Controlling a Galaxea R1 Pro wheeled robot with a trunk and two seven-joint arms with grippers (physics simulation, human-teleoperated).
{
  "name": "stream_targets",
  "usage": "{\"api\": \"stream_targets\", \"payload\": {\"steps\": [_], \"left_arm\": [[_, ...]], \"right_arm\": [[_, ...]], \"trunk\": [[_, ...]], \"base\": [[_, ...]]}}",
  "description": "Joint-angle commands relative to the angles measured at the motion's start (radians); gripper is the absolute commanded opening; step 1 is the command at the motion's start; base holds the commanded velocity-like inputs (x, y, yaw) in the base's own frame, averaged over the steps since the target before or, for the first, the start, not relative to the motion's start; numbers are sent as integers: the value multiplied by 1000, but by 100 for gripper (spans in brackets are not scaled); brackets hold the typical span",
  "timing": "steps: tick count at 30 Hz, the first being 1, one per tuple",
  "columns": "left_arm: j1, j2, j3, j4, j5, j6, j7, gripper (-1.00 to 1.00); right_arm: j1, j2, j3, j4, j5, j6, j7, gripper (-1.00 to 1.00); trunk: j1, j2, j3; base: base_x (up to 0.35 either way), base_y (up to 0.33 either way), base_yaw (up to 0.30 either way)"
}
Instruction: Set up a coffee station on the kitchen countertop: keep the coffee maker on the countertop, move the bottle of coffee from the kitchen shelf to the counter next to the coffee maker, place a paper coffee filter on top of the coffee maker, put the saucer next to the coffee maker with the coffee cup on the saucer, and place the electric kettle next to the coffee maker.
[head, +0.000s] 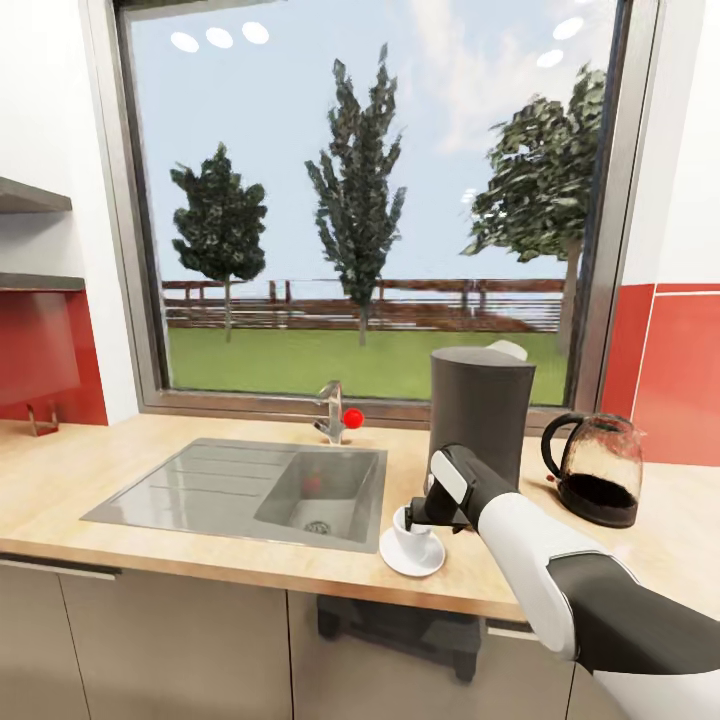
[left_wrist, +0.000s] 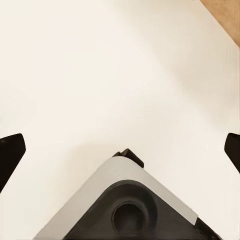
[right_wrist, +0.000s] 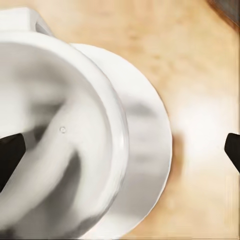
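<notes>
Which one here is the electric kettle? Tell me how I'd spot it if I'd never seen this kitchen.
Start at the big window and drop to the kitchen countertop beneath it, then look right of the steel sink. Past the tall dark grey coffee maker stands the electric kettle: a rounded clear glass pot, shorter than the coffee maker, with a black base and black loop handle.

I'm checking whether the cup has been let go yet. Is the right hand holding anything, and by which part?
Nothing held. The right hand is open over the coffee cup, which sits on the saucer; one finger is inside the cup, the other wide outside.
</notes>
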Motion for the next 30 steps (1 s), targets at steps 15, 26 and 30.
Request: {"api": "stream_targets", "payload": {"steps": [15,26,30], "left_arm": [[0,1,-1,-1,4,5,-4,100],[0,2,-4,-4,-4,81,-4,100],[0,2,-5,-5,-10,81,-4,100]], "right_arm": [[0,4,8,-1,1,3,-14,100],[0,8,6,20,94,3,-14,100],[0,7,3,11,93,3,-8,100]], "trunk": [[-58,104,46],[-100,181,80],[-115,209,93]], "base": [[0,0,0],[0,0,0],[0,0,0]]}}
